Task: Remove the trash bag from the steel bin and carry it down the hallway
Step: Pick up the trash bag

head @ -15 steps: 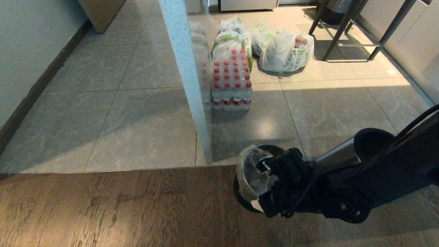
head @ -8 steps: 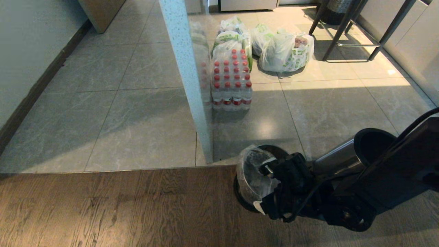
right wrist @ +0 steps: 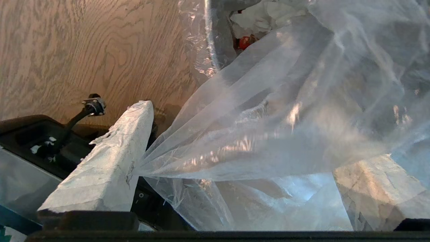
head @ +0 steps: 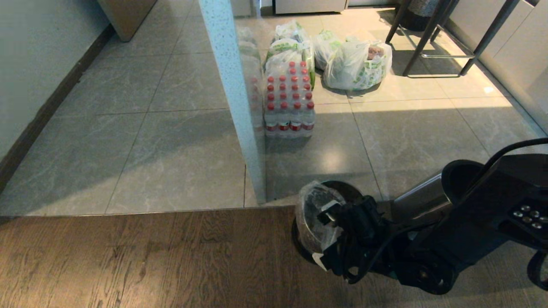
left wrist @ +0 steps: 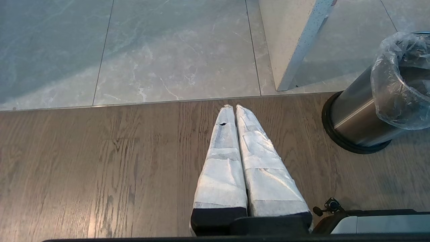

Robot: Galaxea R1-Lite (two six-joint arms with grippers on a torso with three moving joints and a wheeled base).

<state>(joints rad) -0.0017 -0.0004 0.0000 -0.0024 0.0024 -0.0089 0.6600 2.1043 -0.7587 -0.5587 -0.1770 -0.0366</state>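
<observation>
My right pincer point(head: 323, 233) is at the mouth of the steel bin point(head: 309, 252), which stands on the brown wooden floor point(head: 128, 256) just in front of the line where the grey tiles point(head: 171, 149) begin. The fingers point(right wrist: 111, 161) of this pincer stand wide apart, and the trash bag point(right wrist: 275, 117) is stretched between them: the clear, thin plastic lies against the inside of one finger and covers the other one partly, but the fingers do not press it. The bag is in the bin, with its rim folded over the steel edge; inside I see some crumpled white things and one small red thing. My left pincer point(left wrist: 234, 107) is well apart from the bin, high above the wooden floor, with its two fingers pressed together and nothing between them. A second steel cylinder point(head: 428, 194) with a broad black rim lies just beside my right arm. Farther away on the tiles there is a pack of bottles with red caps point(head: 289, 100) beside a pale pillar point(head: 233, 98), and behind it white bags with green print point(head: 355, 64).
</observation>
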